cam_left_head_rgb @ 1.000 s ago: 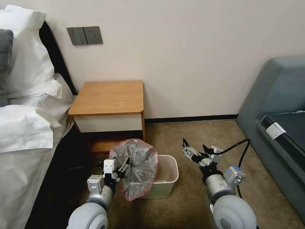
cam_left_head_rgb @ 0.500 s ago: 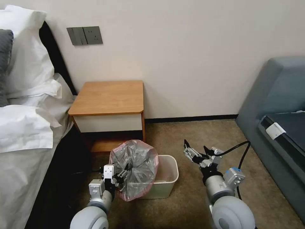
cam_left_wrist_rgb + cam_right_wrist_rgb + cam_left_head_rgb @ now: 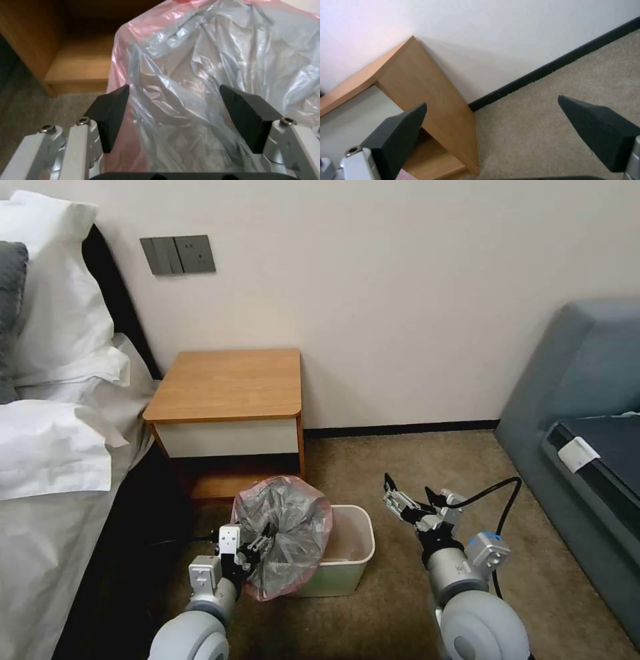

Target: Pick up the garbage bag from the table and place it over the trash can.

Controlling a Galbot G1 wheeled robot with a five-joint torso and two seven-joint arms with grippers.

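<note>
The garbage bag, crinkly silver-grey with a pink edge, stands bunched over the left part of the trash can and hangs down its near side. The cream bin sits on the carpet in front of the table, whose wooden top is bare. My left gripper is at the bag's left side, open. In the left wrist view its black fingers stand wide apart with the garbage bag loose between them. My right gripper hovers open to the right of the bin, holding nothing.
A bed with white pillows runs along the left. A grey-blue sofa stands at the right. Bare carpet lies between the bin and the wall. In the right wrist view, the table's side panel meets the black skirting board.
My left gripper has drawn back a little toward me and lower. The bag's top has sunk slightly over the bin. My right arm has hardly moved.
</note>
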